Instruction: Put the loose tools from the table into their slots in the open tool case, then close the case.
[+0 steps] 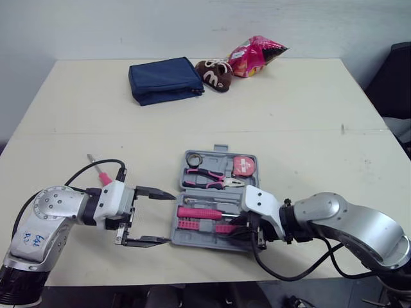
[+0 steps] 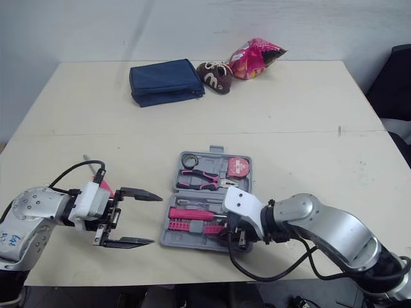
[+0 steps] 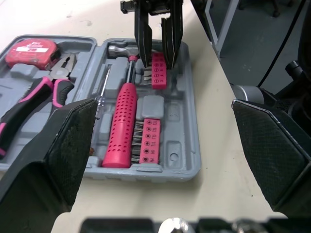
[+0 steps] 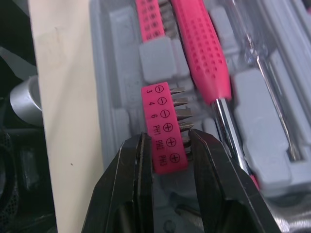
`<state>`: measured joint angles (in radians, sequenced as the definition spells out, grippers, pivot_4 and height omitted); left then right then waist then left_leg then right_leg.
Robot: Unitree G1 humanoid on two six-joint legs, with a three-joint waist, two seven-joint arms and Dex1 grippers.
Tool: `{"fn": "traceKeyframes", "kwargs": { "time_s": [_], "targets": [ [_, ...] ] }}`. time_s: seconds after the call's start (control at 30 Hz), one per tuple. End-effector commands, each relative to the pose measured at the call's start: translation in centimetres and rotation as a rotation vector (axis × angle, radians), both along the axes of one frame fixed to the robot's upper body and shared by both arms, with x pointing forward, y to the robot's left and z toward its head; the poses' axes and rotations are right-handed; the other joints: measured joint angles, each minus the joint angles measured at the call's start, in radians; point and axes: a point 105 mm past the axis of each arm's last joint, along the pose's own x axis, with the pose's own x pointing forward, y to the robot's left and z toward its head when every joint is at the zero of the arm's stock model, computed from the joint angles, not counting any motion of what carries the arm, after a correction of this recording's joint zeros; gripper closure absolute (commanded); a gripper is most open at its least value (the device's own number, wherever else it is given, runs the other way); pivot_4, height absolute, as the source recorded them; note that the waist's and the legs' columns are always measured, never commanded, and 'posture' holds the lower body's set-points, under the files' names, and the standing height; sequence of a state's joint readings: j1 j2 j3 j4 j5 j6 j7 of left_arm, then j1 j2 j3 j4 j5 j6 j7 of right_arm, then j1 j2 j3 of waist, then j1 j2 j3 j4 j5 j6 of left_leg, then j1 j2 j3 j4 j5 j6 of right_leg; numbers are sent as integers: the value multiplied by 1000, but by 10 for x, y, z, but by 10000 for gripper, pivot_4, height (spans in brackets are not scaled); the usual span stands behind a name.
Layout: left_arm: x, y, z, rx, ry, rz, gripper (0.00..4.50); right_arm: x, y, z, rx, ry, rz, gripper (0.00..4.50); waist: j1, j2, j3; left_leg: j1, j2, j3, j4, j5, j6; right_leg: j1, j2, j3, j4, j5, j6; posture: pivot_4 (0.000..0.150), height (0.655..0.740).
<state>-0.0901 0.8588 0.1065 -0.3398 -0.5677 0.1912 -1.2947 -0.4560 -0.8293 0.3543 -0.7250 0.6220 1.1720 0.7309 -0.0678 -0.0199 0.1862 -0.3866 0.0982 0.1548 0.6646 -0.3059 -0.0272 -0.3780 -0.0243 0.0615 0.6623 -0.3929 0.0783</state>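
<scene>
Pink bit holder (image 4: 163, 127) parallel to hammer handle (image 4: 200, 51), tips toward it

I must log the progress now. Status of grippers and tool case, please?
Left gripper open, beside tool case. Right gripper shut on pink bit holder, over the case. Pink-handled tool loose on table by left arm.
</scene>
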Motion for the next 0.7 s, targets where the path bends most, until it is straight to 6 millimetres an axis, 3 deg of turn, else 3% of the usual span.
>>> {"fn": "traceKeyframes", "kwargs": {
  "time_s": [0.03, 0.7],
  "targets": [
    [-4, -2, 7, -8, -25, -18, 0, 0, 5, 3, -7, -28, 16, 37600, -2, 0, 0, 0, 0, 0, 0, 0, 0, 0, 0, 0, 0, 0, 0, 1500, 7400],
    [-9, -3, 7, -13, -17, 17, 0, 0, 19, -3, -37, 38, 17, 37600, -19, -1, -1, 0, 0, -1, 0, 0, -1, 0, 0, 0, 1, 0, 0, 1500, 7400]
  ]
}}
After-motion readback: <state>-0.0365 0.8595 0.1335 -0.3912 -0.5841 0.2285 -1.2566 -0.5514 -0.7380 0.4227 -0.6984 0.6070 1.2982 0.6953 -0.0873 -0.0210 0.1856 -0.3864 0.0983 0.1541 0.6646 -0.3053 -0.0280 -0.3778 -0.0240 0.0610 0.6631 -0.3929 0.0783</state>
